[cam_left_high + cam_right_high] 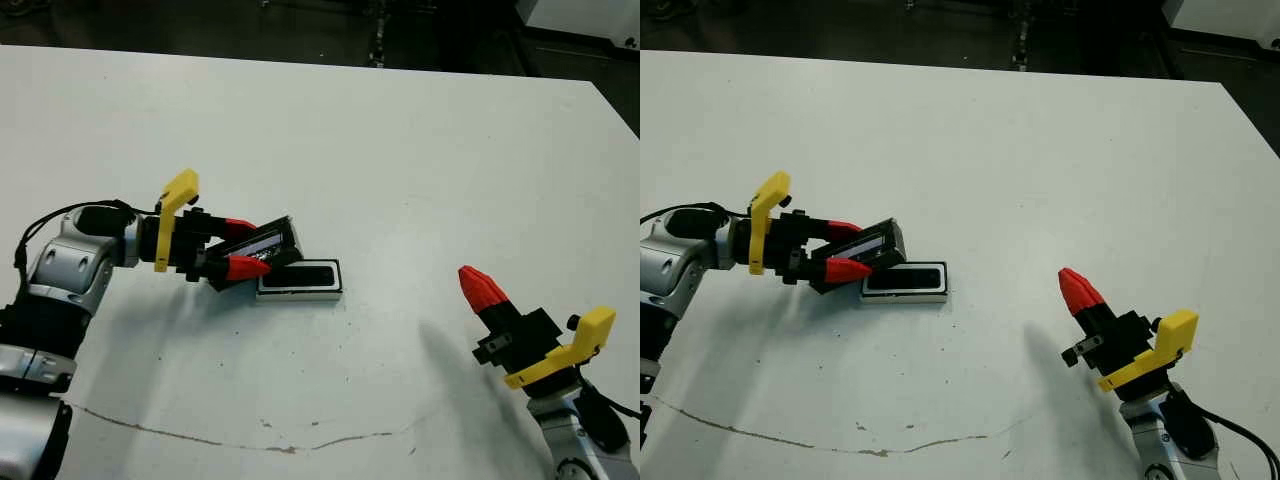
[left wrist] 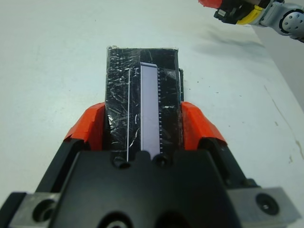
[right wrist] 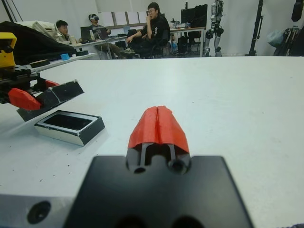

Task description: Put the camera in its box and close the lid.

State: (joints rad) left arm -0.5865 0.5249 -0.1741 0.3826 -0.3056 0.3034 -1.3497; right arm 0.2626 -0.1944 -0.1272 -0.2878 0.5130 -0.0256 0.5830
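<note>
My left gripper (image 1: 247,246) is shut on the lid (image 1: 275,240), a black speckled cover with a pale strip. It holds the lid tilted, just left of and above the box (image 1: 300,294). The left wrist view shows the lid (image 2: 142,90) clamped between both red fingers (image 2: 90,126). The white-rimmed box lies flat on the table with the camera (image 1: 300,276) lying black inside it; the right wrist view shows the same (image 3: 68,121). My right gripper (image 1: 475,283) is shut on nothing and hovers well to the right of the box.
A thin dark crack line (image 1: 200,435) runs across the white table (image 1: 400,150) near its front edge. Several people (image 3: 152,28) sit at desks beyond the far edge of the table.
</note>
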